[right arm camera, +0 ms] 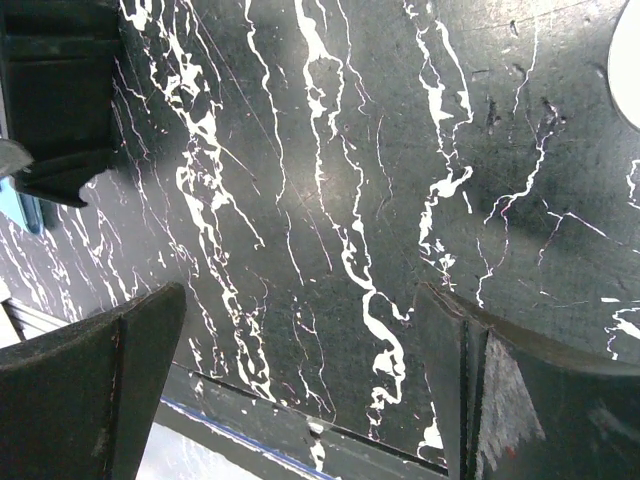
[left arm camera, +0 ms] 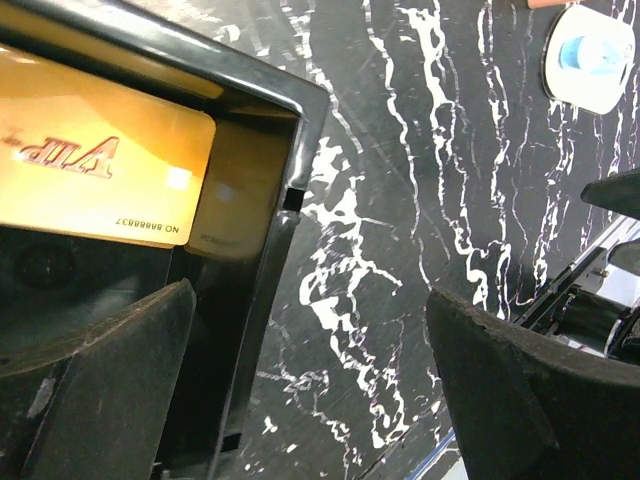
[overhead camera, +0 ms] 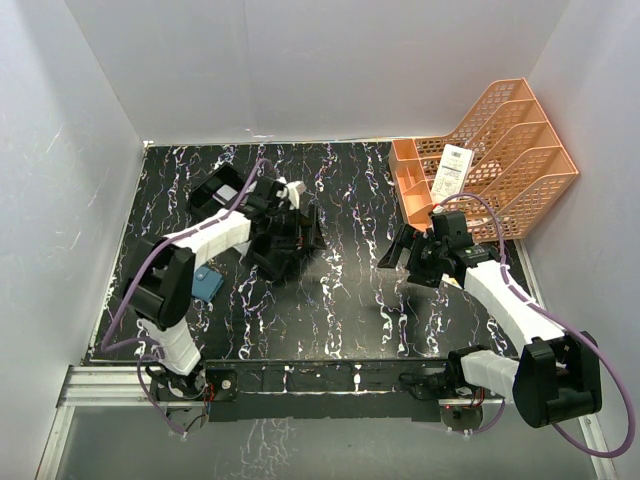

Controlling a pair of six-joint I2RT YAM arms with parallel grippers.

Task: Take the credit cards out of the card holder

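While the left fingers (left arm camera: 100, 400) gape empty near the gold card (left arm camera: 100, 170) in the black tray (left arm camera: 270, 280), we see the right fingers (right arm camera: 80, 400) equally wide, holding nothing.

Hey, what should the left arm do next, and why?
Probably draw the left gripper back toward the card holder. It is open and empty over the tray, where a gold card already lies; whether more cards remain in the holder I cannot tell.

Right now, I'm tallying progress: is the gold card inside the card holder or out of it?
Out. The gold card lies in a compartment of the black tray; the teal card holder sits apart on the table.
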